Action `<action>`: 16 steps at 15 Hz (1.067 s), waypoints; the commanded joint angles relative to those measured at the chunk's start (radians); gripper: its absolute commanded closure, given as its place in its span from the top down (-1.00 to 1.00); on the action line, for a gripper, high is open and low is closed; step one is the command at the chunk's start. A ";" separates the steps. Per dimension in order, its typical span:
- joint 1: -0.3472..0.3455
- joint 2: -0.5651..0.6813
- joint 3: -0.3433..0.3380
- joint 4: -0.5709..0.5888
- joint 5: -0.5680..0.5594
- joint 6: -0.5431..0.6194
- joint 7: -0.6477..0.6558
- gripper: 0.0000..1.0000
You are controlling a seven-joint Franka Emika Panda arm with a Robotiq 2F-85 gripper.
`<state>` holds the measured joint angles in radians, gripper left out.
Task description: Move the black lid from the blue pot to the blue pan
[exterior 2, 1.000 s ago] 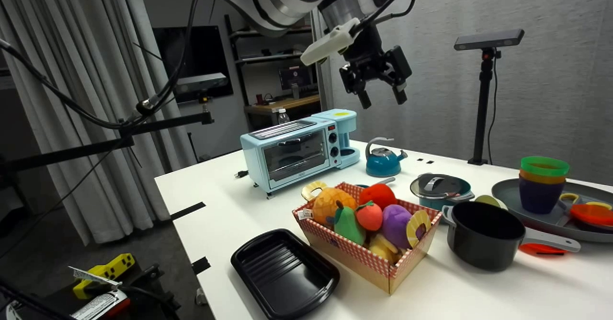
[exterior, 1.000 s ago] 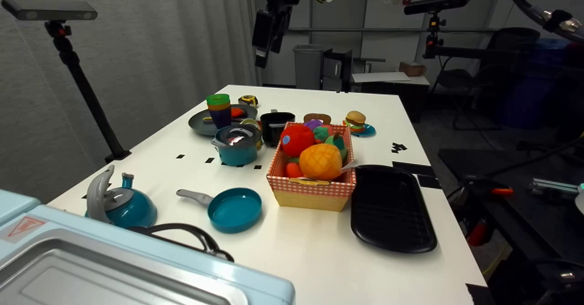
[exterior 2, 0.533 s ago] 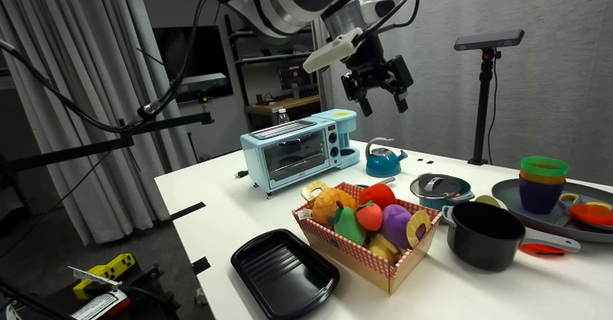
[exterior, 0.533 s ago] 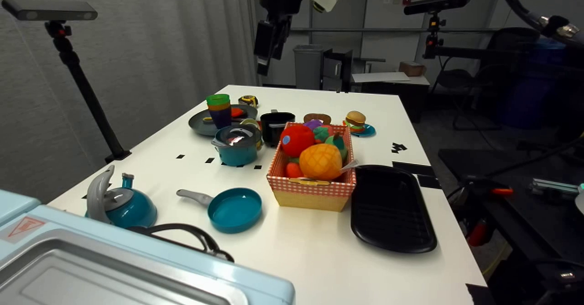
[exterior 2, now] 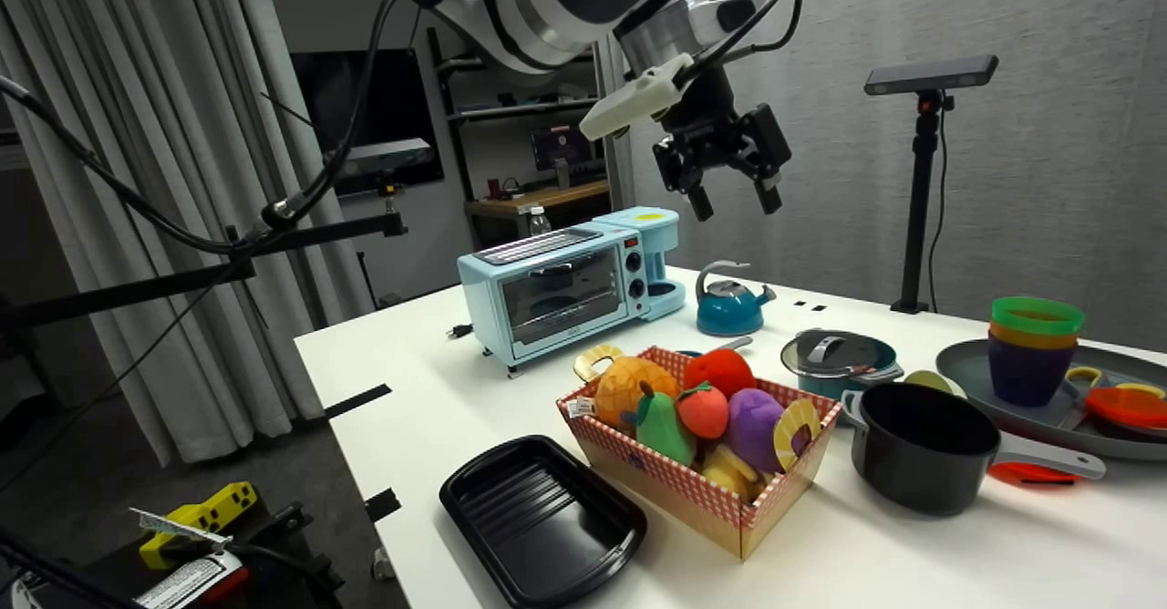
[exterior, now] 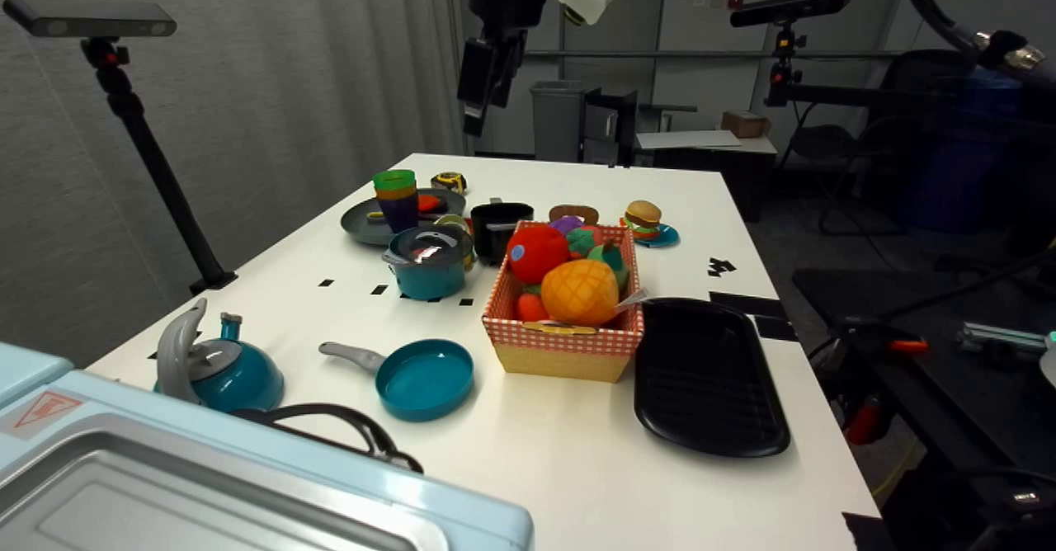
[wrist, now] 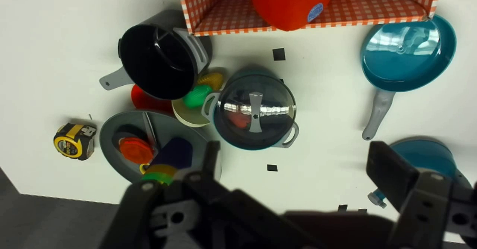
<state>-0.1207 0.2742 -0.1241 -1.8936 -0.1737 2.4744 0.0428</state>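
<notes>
The black lid (wrist: 238, 129), see-through dark with a grey handle across its middle, sits on the blue pot (wrist: 253, 71). Lid (exterior: 429, 246) (exterior 2: 831, 352) and pot (exterior: 433, 280) (exterior 2: 825, 388) also show in both exterior views. The blue pan (exterior: 425, 379) stands apart, with nothing in it; it also shows in the wrist view (wrist: 400, 68). In an exterior view the basket hides most of the pan; its handle (exterior 2: 738, 344) shows. My gripper (exterior 2: 735, 201) is open and empty, high above the table. In the wrist view the lid lies ahead of the gap between my fingertips (wrist: 212, 150).
A basket of plush fruit (exterior: 569, 353) stands beside pot and pan. A black saucepan (exterior 2: 925, 463), a grey plate with stacked cups (exterior 2: 1030, 372) and small bowls crowd the pot. A teal kettle (exterior 2: 729, 313), a toaster oven (exterior 2: 565, 290) and a black tray (exterior: 709, 378) stand around.
My gripper has come down slightly over the last second, with hardly any motion in the last half second. It stays open. The lid, pot and pan have not moved.
</notes>
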 commanded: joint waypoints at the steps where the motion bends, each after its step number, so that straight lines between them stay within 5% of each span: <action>1: 0.005 0.000 -0.006 0.002 0.004 -0.003 -0.004 1.00; 12: 0.003 0.003 -0.002 0.000 0.023 0.015 -0.003 1.00; 16: -0.009 -0.004 0.018 0.007 0.078 -0.062 -0.054 1.00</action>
<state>-0.1207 0.2761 -0.1210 -1.8937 -0.1519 2.4681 0.0411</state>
